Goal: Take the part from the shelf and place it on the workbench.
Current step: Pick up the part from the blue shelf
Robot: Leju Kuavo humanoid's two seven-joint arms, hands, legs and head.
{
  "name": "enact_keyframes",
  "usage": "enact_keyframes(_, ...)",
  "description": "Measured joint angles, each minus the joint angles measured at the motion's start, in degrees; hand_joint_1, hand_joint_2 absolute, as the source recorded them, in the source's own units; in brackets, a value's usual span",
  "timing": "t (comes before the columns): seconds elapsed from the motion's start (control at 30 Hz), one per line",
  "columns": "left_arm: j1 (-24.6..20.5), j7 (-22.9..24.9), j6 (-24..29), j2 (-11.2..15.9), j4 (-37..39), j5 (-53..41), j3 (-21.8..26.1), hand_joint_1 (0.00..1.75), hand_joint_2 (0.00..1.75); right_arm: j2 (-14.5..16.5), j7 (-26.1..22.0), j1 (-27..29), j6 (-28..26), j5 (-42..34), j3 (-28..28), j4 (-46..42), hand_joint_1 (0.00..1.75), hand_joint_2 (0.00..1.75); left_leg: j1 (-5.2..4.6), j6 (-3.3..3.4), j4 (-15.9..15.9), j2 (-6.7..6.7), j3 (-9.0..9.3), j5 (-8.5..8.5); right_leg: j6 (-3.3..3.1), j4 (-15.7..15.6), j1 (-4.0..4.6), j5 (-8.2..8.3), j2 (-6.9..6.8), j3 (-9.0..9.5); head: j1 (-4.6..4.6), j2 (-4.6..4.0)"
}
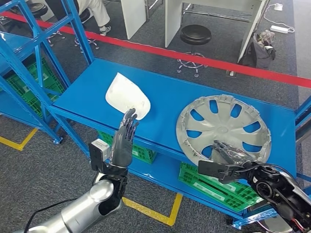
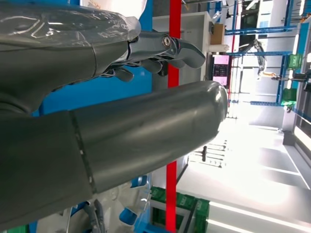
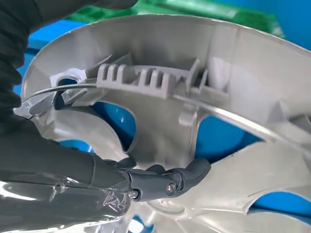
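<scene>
- Silver-grey plastic wheel cover [image 1: 223, 128], the likeliest part: flat on the blue shelf [image 1: 165, 97], toward its right end.
- Right hand [image 1: 223, 162]: nearer; fingers extended over the cover's near rim, dark fingers [image 3: 172, 179] against the ribbed face. Whether it grips, I cannot tell.
- Left hand [image 1: 124, 138]: raised, fingers straight and together, holding nothing, at the near edge of a white panel [image 1: 126, 94].
- Green crates [image 1: 216, 187]: lower tier, contents unseen.

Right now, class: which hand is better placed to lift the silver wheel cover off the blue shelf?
Right. The right hand already reaches onto the wheel cover; the left hand is raised near the white part.
</scene>
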Motion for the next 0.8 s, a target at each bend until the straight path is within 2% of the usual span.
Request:
enact_keyframes(0.1, -0.2, 0.1, -0.2, -0.1, 0.1, 0.0, 0.0, 0.0, 0.0, 0.0, 0.5, 0.0, 1.4, -4.1, -0.6, -0.2, 0.01, 1.75, 0.01, 0.0, 0.0, 0.01, 0.23, -0.11, 0.02, 0.0, 0.03, -0.07, 0.02, 0.22, 0.02, 0.0)
enact_keyframes(0.23, -0.2, 0.1, 0.1, -0.1, 0.1, 0.0, 0.0, 0.0, 0.0, 0.0, 0.6, 0.4, 0.9, -5.1, -0.9, -0.3, 1.75, 1.75, 0.01, 0.0, 0.0, 0.03, 0.28, -0.15, 0.02, -0.1, 0.03, -0.09, 0.1, 0.36, 0.02, 0.0)
enact_keyframes(0.8, -0.1, 0.0, 0.8, -0.1, 0.1, -0.3, 0.0, 0.0, 0.0, 0.2, -2.9, 1.0, -2.7, -3.4, -0.9, -0.2, 1.75, 1.75, 0.0, 0.02, 0.0, -0.04, 0.16, -0.15, 0.07, -0.1, 0.01, -0.13, -0.09, 0.36, 0.08, 0.0)
